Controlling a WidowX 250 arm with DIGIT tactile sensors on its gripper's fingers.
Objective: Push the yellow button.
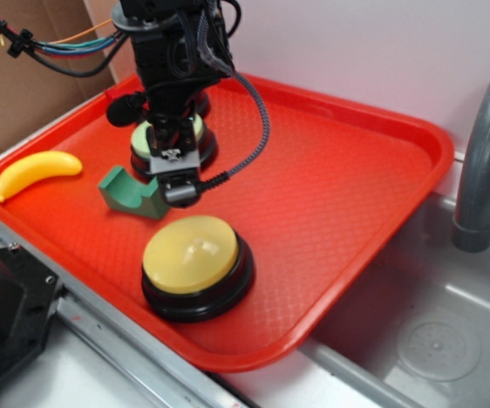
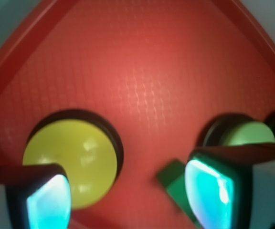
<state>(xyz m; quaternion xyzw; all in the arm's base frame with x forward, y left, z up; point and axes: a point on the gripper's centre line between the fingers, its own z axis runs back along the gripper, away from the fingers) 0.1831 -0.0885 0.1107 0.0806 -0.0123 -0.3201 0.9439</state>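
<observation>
Here, yellow button (image 1: 196,262) sits lower centre of frame on red tray (image 1: 356,212), untouched. Gripper (image 1: 179,189) hangs just behind it, jaws spread, empty, likely lining up for downward press. Beyond: green block (image 1: 130,192), pale green button (image 1: 173,140), banana (image 1: 37,172) upper left. Grey sink (image 1: 432,340) at right.

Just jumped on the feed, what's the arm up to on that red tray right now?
The WidowX gripper hangs over the red plastic tray, fingers spread apart in the wrist view and holding nothing. It sits above the dark green block, in front of the pale green-topped button. The large domed yellow button on a black base lies nearer the tray's front edge, not yet touched. A small yellow toy banana rests at the tray's left edge.
</observation>
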